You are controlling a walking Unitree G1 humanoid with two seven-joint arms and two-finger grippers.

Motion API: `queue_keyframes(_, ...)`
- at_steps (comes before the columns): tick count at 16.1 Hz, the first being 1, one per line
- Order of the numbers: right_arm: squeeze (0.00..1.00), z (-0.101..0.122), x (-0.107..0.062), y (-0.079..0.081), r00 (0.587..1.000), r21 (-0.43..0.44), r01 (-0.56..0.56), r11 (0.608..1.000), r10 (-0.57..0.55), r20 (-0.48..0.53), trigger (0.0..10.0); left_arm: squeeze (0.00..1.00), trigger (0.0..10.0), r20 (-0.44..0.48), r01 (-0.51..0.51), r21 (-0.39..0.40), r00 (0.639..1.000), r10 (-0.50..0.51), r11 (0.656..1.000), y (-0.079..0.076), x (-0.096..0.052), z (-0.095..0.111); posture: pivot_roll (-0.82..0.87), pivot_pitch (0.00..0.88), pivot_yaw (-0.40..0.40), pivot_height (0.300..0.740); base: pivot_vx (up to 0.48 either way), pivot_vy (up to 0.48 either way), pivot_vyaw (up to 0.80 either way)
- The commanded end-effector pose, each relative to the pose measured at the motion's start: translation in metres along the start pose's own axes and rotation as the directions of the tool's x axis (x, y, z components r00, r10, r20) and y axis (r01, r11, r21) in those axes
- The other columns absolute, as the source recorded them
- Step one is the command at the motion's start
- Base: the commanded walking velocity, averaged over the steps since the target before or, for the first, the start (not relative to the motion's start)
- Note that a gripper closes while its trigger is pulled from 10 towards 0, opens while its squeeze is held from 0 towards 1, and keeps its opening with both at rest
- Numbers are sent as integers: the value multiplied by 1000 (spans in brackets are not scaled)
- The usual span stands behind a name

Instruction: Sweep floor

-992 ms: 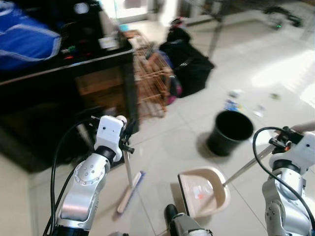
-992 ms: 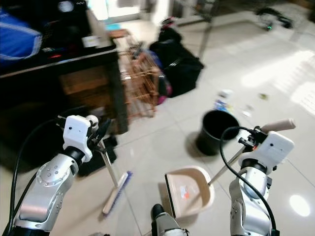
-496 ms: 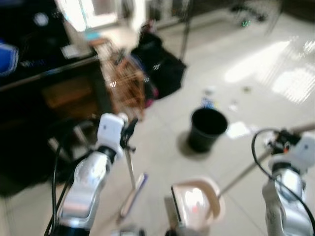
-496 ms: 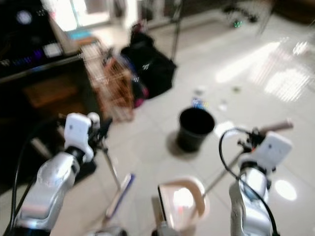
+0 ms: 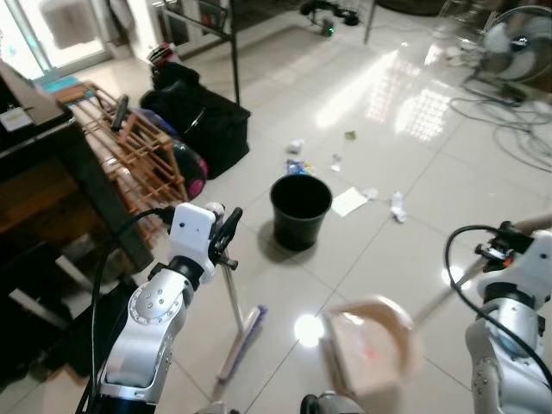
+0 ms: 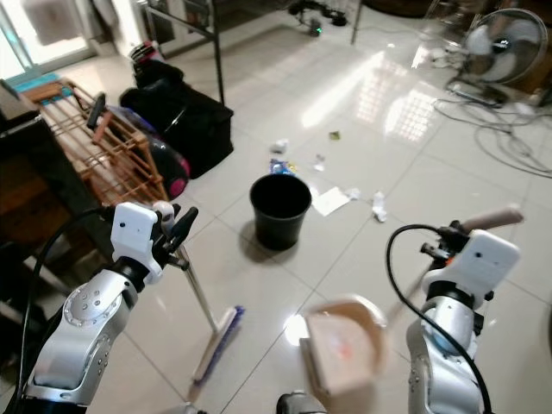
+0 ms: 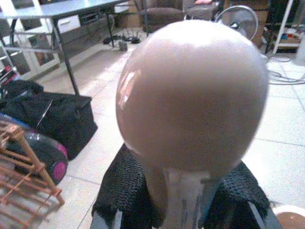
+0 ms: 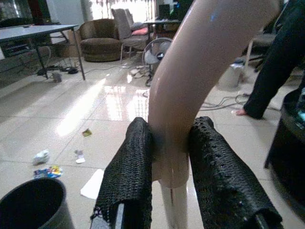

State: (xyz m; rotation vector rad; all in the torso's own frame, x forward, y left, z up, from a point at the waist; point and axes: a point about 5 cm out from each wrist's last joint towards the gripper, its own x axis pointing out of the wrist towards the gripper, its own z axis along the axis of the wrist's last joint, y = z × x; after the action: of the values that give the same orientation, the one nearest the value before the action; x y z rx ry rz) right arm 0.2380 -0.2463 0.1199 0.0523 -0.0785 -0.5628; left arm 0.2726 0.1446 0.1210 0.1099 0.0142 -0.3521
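One broom [image 5: 235, 332], one dustpan [image 6: 343, 349] and one black bin [image 5: 300, 210] are in view. The left pincer [image 5: 222, 240] is clenched around the broom handle; the right pincer [image 8: 169, 162] clasps the dustpan handle, both arms raised forward.

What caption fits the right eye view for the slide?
Robot holds a broom in its left hand and a dustpan in its right hand, facing a black bin and scattered litter.
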Motion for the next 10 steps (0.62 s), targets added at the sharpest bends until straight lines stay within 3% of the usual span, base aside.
queue_keyframes(1,0,8,-1,1,999,21,-2,1000,2,35,10000,0,10000,44,-5,37,999,3,999,5,1,10,-59,76,7,740,315,0,0)
queue_keyframes(10,0,18,6,12,994,86,-63,994,55,91,10000,0,10000,50,-2,36,999,0,999,8,6,13,-59,80,9,740,316,0,0)
